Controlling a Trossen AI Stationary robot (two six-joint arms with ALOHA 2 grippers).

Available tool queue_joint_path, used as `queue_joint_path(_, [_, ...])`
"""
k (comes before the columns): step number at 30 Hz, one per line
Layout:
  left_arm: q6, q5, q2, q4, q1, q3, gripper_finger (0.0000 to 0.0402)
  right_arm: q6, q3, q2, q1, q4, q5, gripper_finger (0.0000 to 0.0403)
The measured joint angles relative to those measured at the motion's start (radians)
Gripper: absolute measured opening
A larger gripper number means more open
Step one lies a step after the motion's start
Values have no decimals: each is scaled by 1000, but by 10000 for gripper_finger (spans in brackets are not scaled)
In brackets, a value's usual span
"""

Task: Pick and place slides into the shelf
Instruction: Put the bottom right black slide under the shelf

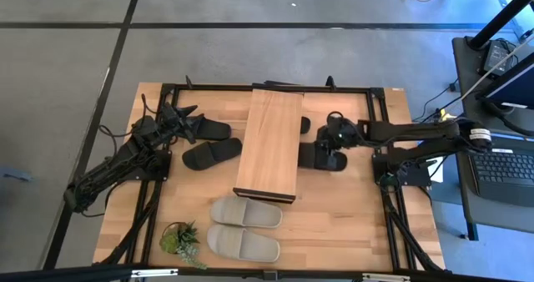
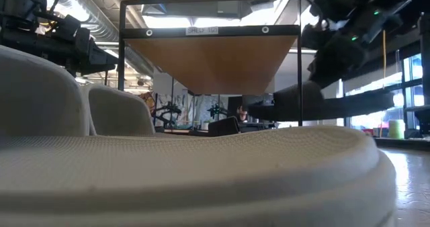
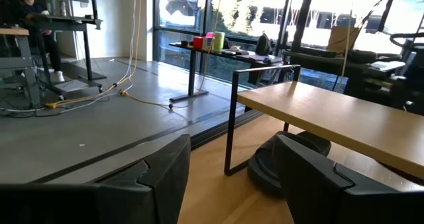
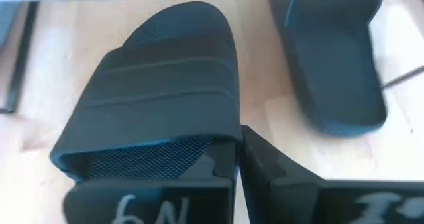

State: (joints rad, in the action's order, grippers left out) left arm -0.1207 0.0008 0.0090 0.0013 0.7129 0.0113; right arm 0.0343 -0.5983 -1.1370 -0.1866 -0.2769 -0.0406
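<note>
Nearest item: beige-grey slide (image 2: 201,173) fills the low view's lower frame.
Shelf (image 1: 269,143): centre of high view; white label on its top bar, text unreadable.
Right gripper (image 1: 335,137): right of shelf, fingers clamped on a black slide (image 4: 156,85); "N9" handwritten on one finger.
Left gripper (image 1: 185,115): upper left, fingers apart, above two black slides (image 1: 211,154).
Beige-grey pair (image 1: 244,229): lower centre.

We note a grey concrete floor (image 1: 67,57) crossed by dark seams around the butcher-block table (image 1: 334,224), with a laptop (image 1: 505,169) on a dark side desk at the right. Beyond it, tall windows (image 3: 199,12) admit bright daylight, and a black desk (image 3: 218,55) carrying coloured cups stands before them. Yellow cables (image 3: 99,95) trail over the floor; ceiling ducts (image 2: 101,5) run overhead.
</note>
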Motion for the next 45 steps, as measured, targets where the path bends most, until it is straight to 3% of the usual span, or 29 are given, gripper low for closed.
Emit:
queue_joint_path(7, [0,0,0,0,0,0,208,82,0,-155,-104,213,125,9])
queue_joint_path(21, [0,0,0,0,0,0,208,143,-1,-470,-196,642,202,9])
queue_joint_path(30, [0,0,0,0,0,0,208,181,-114,-606,-198,663,237,9])
queue_joint_path(37, [0,0,0,0,0,0,208,193,-153,-624,-202,638,246,10])
queue_joint_path(45, [0,0,0,0,0,0,208,196,-153,-624,-202,637,242,70])
